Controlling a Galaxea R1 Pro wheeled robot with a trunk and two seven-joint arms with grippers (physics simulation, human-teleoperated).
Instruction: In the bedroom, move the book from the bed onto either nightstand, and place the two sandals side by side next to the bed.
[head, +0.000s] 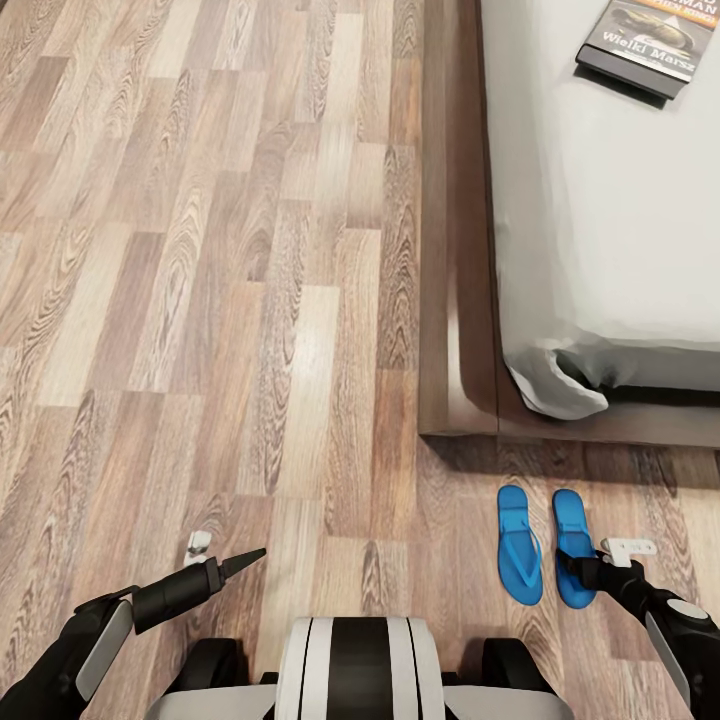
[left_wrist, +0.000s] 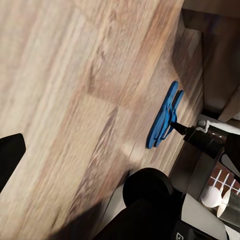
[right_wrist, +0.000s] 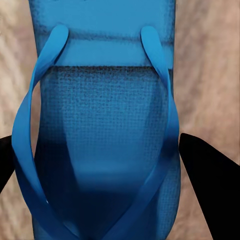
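Two blue sandals (head: 546, 545) are lying side by side near the bed (head: 600, 250), one book (head: 648, 40) on it. The right pincer (right_wrist: 120, 165) is hovering spread over the right sandal (head: 576, 548); the left pincer is open and empty.

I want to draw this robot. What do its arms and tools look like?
The arms are black with light grey panels. The left tool has dark pointed fingers and a pale bracket. The right tool is black with a white bracket. The trunk is white with black stripes.

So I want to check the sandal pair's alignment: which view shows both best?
The head view: both sandals lie side by side on the floor beside the bed. The left wrist view shows them edge-on; the right wrist view, one sandal close up.
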